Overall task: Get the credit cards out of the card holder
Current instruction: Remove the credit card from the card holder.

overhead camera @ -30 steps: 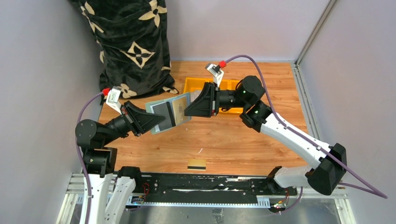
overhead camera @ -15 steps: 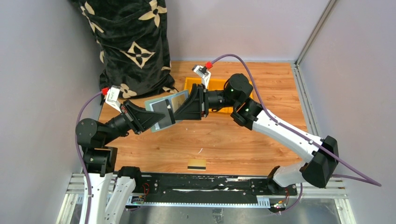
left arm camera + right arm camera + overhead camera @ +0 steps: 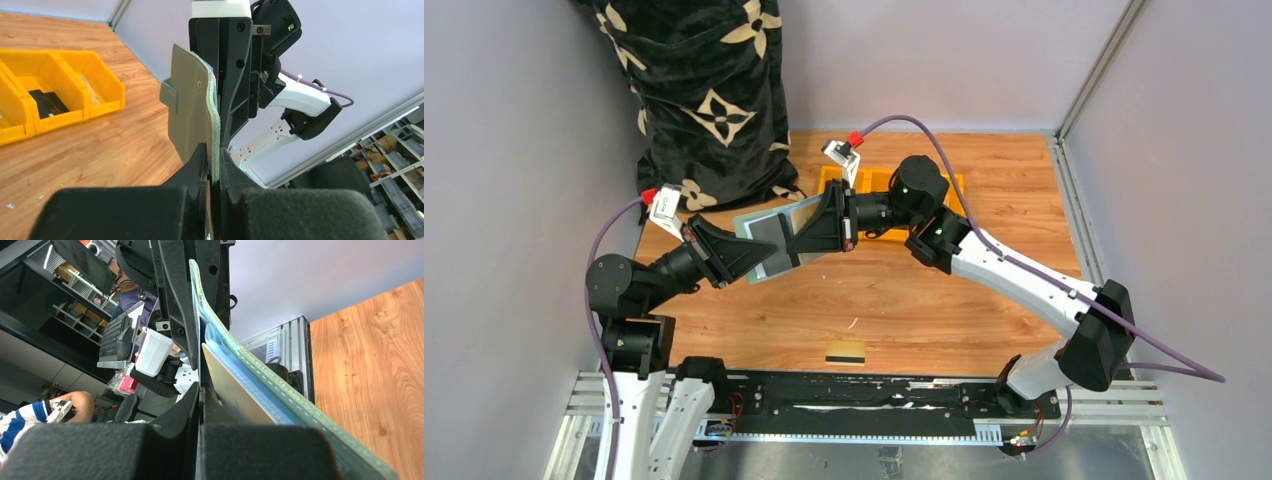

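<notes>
My left gripper (image 3: 759, 262) is shut on the sage-green card holder (image 3: 769, 235) and holds it open above the table. In the left wrist view the holder (image 3: 192, 105) stands edge-on between the jaws (image 3: 212, 160), its snap stud (image 3: 199, 85) showing. My right gripper (image 3: 797, 245) lies against the holder's inner face. In the right wrist view its jaws (image 3: 201, 392) are shut together beside an orange-tan card (image 3: 235, 392) that lies on the pale blue pockets; a thin edge shows between them. A yellow-gold card with a black stripe (image 3: 845, 352) lies on the table near the front.
A yellow three-part bin (image 3: 894, 185) stands behind the right arm, with a dark item in one part (image 3: 47, 102). A black floral bag (image 3: 709, 90) fills the back left corner. Grey walls close in on both sides.
My right gripper has moved left, from just off the holder's right edge to over its inner face. The left gripper and the holder have stayed put.
</notes>
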Motion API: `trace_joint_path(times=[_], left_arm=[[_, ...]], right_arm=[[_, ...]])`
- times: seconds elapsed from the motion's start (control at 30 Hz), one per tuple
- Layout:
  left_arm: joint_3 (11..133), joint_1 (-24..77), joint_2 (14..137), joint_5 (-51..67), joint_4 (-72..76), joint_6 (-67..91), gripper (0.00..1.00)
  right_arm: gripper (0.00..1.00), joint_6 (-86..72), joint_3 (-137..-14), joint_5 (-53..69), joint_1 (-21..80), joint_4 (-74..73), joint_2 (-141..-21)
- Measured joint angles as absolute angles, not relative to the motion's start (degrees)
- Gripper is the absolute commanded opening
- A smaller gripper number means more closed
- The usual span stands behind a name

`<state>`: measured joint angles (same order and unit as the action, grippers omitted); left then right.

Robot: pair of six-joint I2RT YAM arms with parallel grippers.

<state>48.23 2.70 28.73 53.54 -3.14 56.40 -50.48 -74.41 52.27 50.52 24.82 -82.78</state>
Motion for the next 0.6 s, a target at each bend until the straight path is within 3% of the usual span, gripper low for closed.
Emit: trace_joint_path(times=[0.43, 0.6], left_arm=[[48.21, 2.70, 28.75, 54.39, -0.45, 61.36, 0.12], [48.21, 2.70, 28.75, 54.35, 0.97, 62.52, 0.01]], right_arm=[[0.00, -56.27, -67.48, 51.96, 48.21, 33.98, -79.24], [0.00, -57.01, -66.67, 52.03, 47.55, 34.89, -77.89]])
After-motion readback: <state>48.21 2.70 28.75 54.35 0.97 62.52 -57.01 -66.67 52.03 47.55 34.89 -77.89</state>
